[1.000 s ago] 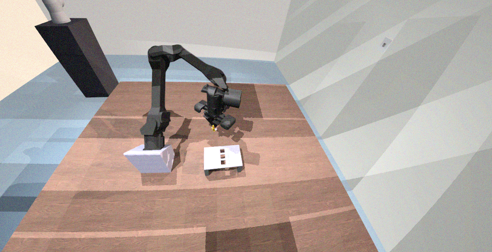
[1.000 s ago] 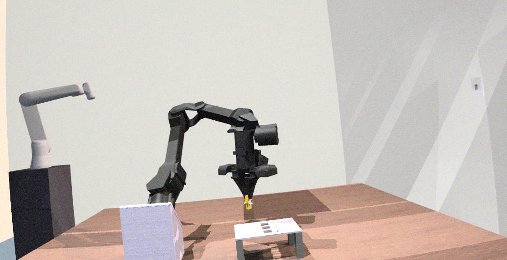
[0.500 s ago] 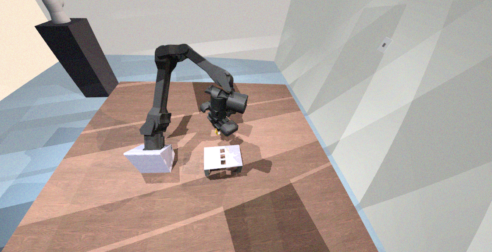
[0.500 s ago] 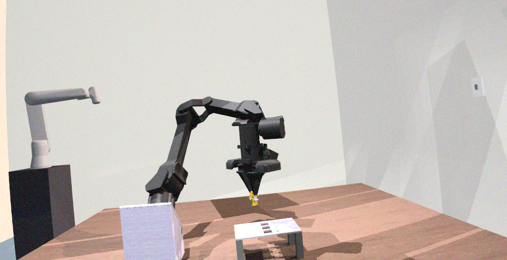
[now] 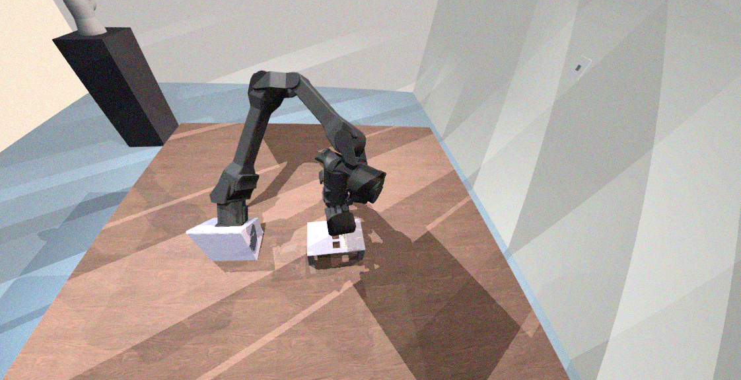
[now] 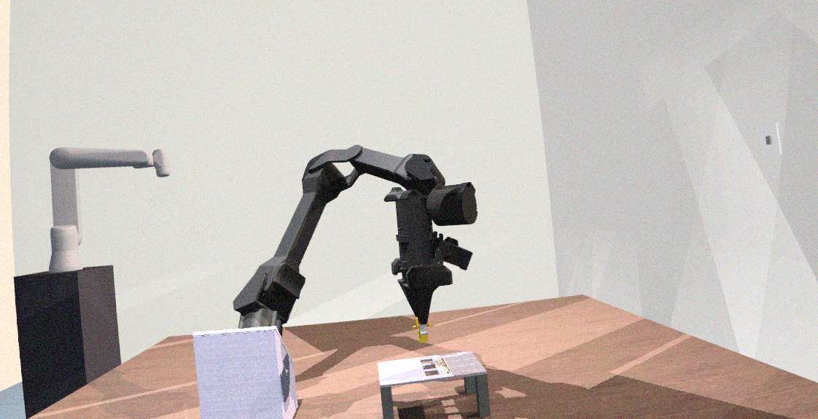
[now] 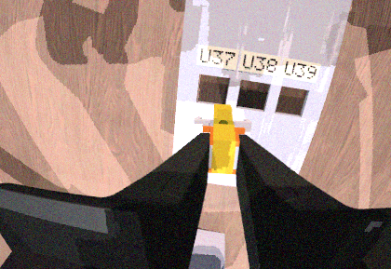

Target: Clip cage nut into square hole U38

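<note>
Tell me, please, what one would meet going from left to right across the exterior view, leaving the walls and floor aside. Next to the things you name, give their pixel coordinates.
Black pedestal (image 5: 111,86) (image 6: 63,324), white angular block (image 5: 225,242) (image 6: 237,376), rail plate (image 5: 318,237) (image 6: 400,371), small wall fixture (image 5: 581,67) (image 6: 778,138).

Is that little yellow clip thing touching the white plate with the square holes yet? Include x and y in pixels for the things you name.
Apart. The exterior view shows the cage nut (image 6: 423,336) (image 7: 223,147) above the rail plate (image 6: 394,370) (image 7: 261,31) (image 5: 318,240), a gap between.
</note>
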`<act>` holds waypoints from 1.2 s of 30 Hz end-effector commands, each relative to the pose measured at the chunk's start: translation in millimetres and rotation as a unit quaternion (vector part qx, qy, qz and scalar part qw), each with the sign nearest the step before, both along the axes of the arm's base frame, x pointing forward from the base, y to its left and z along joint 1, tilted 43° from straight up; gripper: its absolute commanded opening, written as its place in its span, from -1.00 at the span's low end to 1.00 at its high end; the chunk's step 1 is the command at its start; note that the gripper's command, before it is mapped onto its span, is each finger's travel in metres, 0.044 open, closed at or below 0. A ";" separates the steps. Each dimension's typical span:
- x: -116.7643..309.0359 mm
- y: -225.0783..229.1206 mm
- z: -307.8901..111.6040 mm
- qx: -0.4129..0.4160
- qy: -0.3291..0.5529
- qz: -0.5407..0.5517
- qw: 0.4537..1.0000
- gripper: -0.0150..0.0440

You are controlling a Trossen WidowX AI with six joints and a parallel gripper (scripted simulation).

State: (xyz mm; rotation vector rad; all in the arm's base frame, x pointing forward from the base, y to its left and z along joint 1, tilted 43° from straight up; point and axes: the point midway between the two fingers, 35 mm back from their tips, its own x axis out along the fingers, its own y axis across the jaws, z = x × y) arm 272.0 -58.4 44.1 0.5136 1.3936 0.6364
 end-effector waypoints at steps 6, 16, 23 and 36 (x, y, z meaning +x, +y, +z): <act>2.7 -13.6 -11.3 0.000 0.029 -0.038 0.999 -0.38; 4.6 -2.3 -24.6 -0.001 0.032 -0.034 0.999 -0.38; 5.1 1.1 -28.5 -0.001 0.033 -0.033 0.999 -0.38; 6.4 15.0 -43.6 0.000 0.033 -0.033 0.999 -0.38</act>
